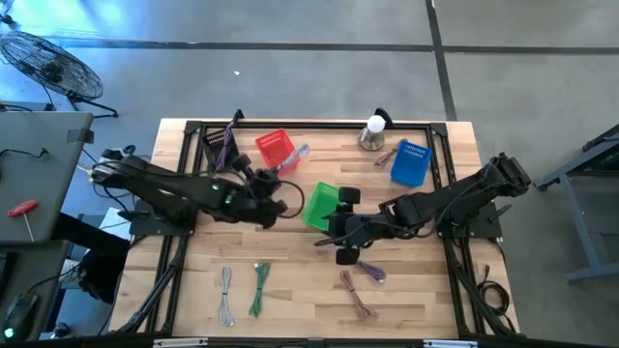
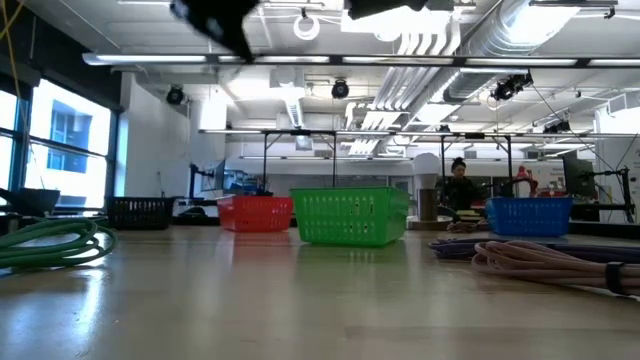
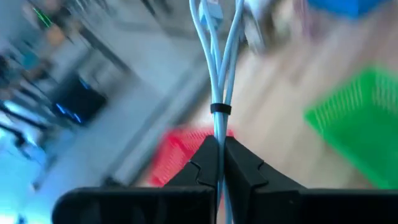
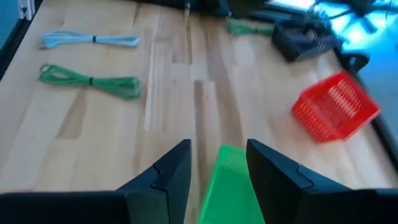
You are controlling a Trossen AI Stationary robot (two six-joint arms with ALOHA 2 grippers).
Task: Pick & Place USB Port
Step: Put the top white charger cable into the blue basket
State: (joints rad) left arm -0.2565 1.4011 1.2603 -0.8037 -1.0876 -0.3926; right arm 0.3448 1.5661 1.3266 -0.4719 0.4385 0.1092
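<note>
Four baskets in a row across the table, cables at both sides.

A green basket stands near the middle of the table, upright, with a red basket just beside it on one side and a blue basket well apart on the other. A coiled green cable lies near one edge; a pinkish cable bundle lies near the opposite edge, with a darker purple cable beyond it. A blurred dark arm part hangs at the top. Behind the table, a person sits in the room.
</note>
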